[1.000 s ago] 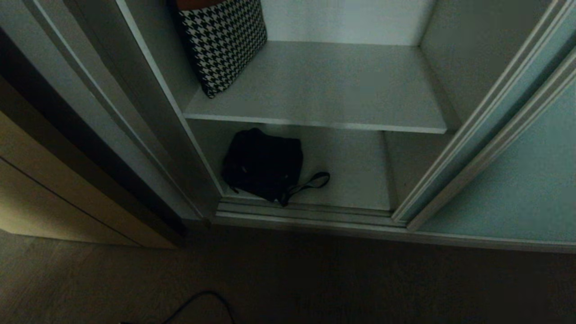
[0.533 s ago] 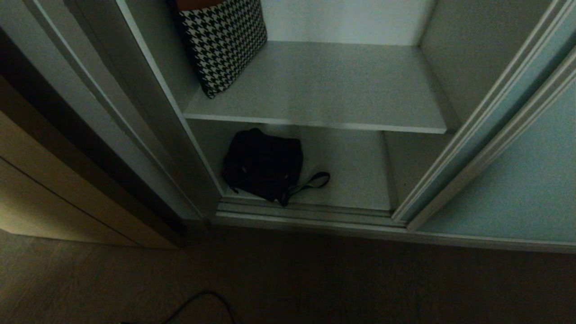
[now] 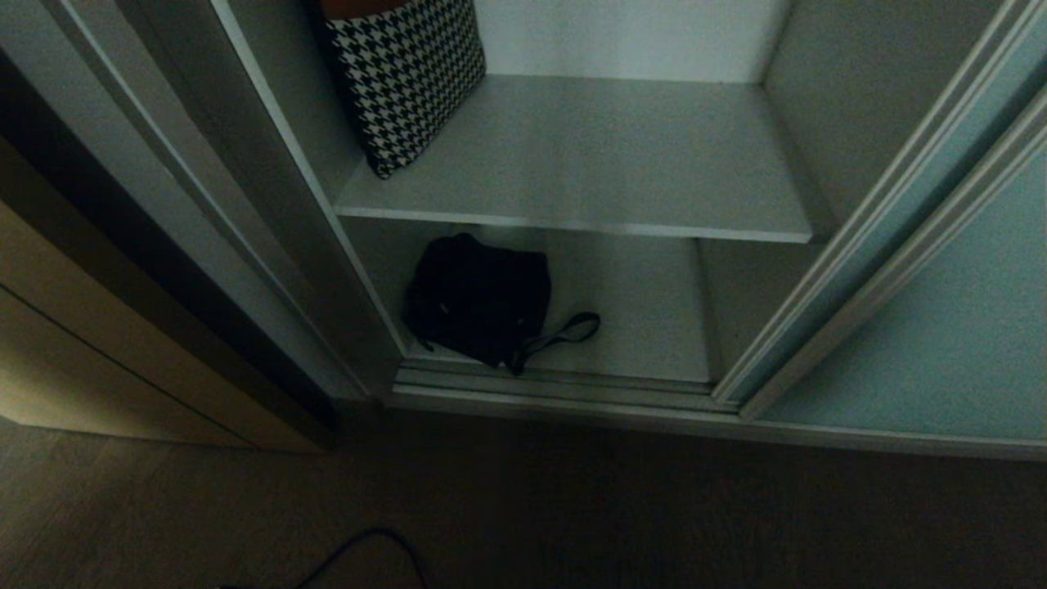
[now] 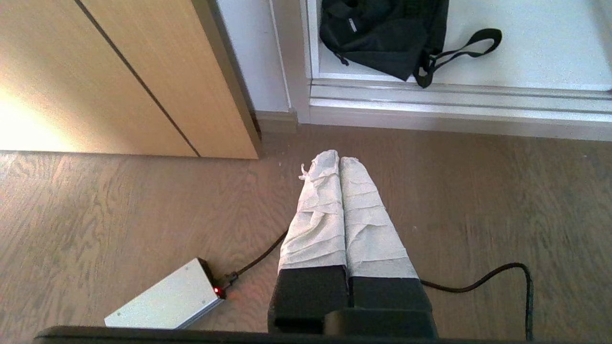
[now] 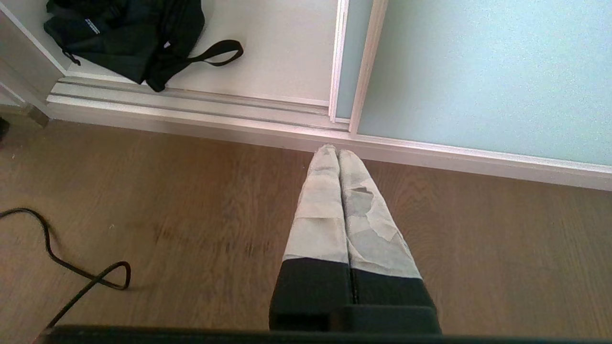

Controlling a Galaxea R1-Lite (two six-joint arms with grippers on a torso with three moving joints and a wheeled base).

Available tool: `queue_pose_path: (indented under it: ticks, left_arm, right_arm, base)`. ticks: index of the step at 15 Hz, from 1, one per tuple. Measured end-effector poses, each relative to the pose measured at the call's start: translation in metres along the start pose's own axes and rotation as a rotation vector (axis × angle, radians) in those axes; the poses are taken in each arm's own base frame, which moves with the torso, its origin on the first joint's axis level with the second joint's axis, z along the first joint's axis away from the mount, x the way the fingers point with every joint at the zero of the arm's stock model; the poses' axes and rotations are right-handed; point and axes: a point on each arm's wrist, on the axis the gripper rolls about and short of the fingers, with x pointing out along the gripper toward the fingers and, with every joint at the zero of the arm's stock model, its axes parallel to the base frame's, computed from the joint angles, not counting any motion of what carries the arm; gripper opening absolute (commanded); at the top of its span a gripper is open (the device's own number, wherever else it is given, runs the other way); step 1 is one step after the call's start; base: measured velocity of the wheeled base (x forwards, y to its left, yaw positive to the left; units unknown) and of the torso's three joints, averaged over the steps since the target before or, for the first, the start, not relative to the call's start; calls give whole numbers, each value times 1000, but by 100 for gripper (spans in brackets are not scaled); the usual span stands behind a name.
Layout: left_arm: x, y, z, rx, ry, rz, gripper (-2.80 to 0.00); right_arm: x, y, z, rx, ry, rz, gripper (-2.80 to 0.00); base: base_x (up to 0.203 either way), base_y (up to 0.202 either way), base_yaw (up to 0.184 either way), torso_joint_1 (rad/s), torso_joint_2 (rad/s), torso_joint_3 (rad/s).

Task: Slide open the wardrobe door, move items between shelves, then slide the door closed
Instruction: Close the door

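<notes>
With its frosted pale blue-green sliding wardrobe door [image 3: 941,327] pushed aside to the robot's right, a white wardrobe compartment stands open above a brown wood-grain floor [image 3: 572,507]. A floppy black fabric bag [image 3: 478,298] lies on the lowest white-grey laminate shelf [image 3: 646,311], toward the compartment's left side and close to the silver-white bottom track [image 3: 556,388], one looped strap trailing to the right. On the flat white-grey shelf above [image 3: 605,155], a black-and-white houndstooth cushion [image 3: 405,74] leans against the left wall, the rest of that board bare. A beige wooden cabinet front [image 3: 90,360] adjoins the wardrobe on the left.

Neither arm appears in the head view. The wrist views show both hanging low over the floor in front of the wardrobe. The left gripper [image 4: 338,160], its fingers wrapped in pale tape, is pressed closed and holds nothing, pointing toward the track below the bag. The right gripper [image 5: 337,152], wrapped alike, is also closed and empty, its tips pointing at the spot where the door's thin frame meets the track. A black cable [image 4: 497,277] curls across the floorboards, and a small silver box with a red light [image 4: 165,301] sits on the floor near the left arm.
</notes>
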Motion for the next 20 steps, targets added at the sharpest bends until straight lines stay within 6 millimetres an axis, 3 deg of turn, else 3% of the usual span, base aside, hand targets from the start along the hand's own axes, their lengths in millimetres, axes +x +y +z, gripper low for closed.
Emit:
queue_pose_path:
  ticks: [6,13,20]
  left_arm:
    - [0,0,0,-1,0,0,-280]
    - [0,0,0,-1,0,0,-280]
    - [0,0,0,-1,1,0,-280]
  right_arm:
    - [-4,0,9,-10,10,-14,-280]
    - [-49,2,151,110,-97,-5,-280]
    - [-52,2,253,180,-104,31,-280]
  base:
    - [0,0,0,0,0,0]
    - [0,0,0,0,0,0]
    - [0,0,0,0,0,0]
